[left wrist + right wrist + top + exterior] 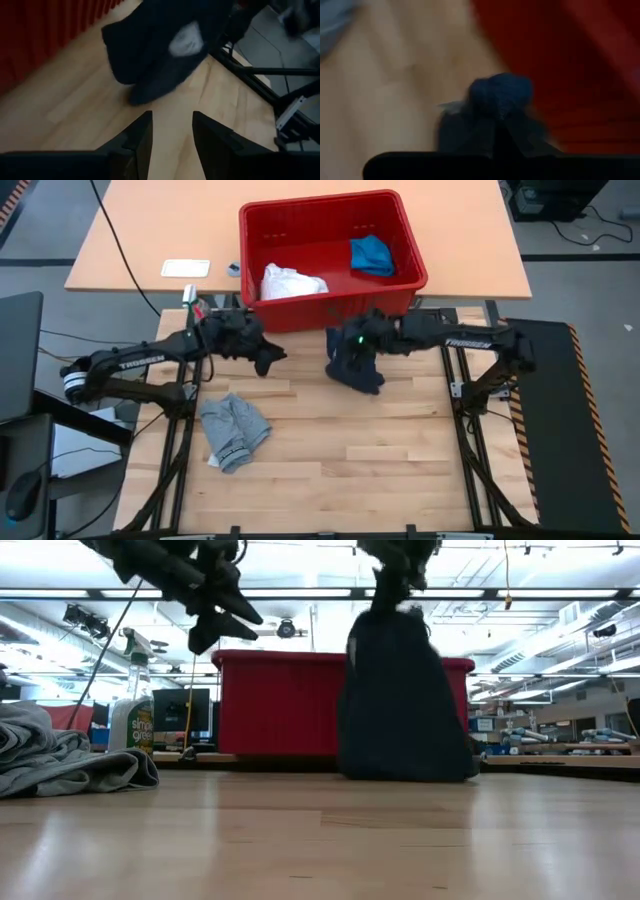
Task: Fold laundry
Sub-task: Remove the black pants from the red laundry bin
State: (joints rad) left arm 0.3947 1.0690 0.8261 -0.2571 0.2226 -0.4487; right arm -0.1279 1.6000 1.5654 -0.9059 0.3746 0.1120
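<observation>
A navy garment (358, 368) hangs in a dark bunch in front of the red basket (300, 308), with my right gripper (350, 348) shut on its top. My left gripper (268, 360) is open and holds nothing. It hovers above the table to the left of the navy garment, which lies ahead of its fingers (155, 50). A grey T-shirt (234, 432) lies crumpled on the table near the left front. A white cloth (290, 282) and a bright blue garment (372, 255) lie inside the basket. My right gripper pinches a bunched-up part of the navy garment at its upper end (500, 95) between its two fingers; how many layers, I cannot tell. The fingers slant down from above. The garment hangs below them, and its lower end (405, 772) reaches the table top.
The red basket stands at the table's far edge, right behind both grippers. A spray bottle (130, 720) stands at the far left. A small white flat thing (185, 268) lies on the desk beyond. Bare wood (400, 460) spans the table's middle, right and near side.
</observation>
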